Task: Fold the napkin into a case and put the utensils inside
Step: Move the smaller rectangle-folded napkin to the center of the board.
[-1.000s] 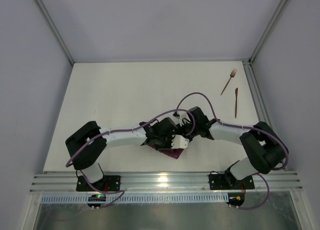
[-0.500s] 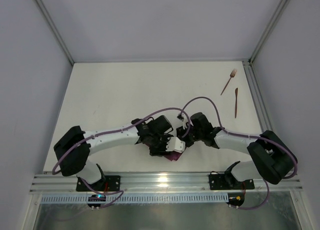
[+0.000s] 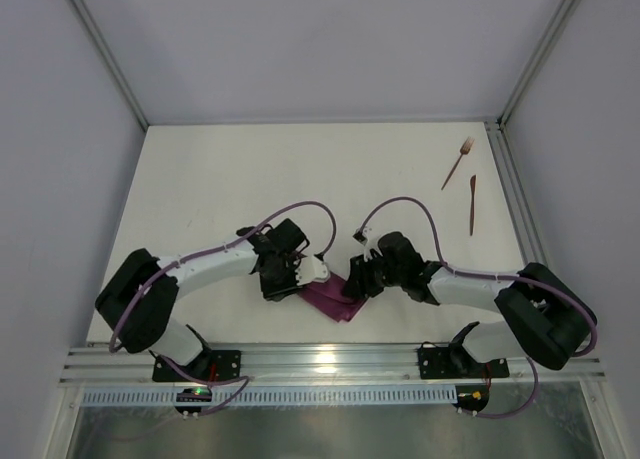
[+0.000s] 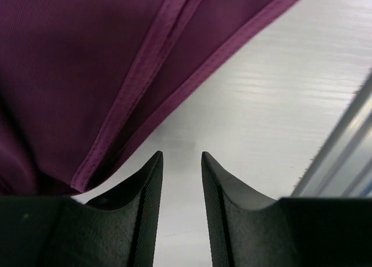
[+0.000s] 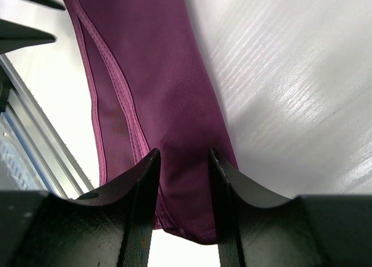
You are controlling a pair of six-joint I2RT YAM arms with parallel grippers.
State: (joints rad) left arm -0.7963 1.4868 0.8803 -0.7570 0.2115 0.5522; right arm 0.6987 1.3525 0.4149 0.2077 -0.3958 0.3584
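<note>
Napkin (image 3: 335,301) lies folded to a narrow plum strip on the worktop (image 3: 250,179), close to the near edge and between the two arms. It sits just short of the metal rail (image 3: 330,359) along the front.

L wrist view: left fingers (image 4: 152,175) are released. They stand a little apart w/ only bare white worktop showing in the gap. Cloth fills the upper left of that view. Two stitched hem edges run diagonally down to a corner that ends right beside one finger; can't tell if it touches. The rail is near on the other side, so little room that way.

R wrist view: right fingers (image 5: 149,169) are parted too, tips over the strip near its end. Cloth spans the gap and reaches out past one finger, flat, w/ no fold pinched between. One long side of the strip is smooth. The other shows a hem line and a darker layer beneath. The rail is close on the hem side, bare worktop on the smooth side.

Fork (image 3: 460,162) and knife (image 3: 472,205) lie far right by the side frame, just beside each other but apart, and well away from the napkin. White worktop shows from the napkin to the back wall.
</note>
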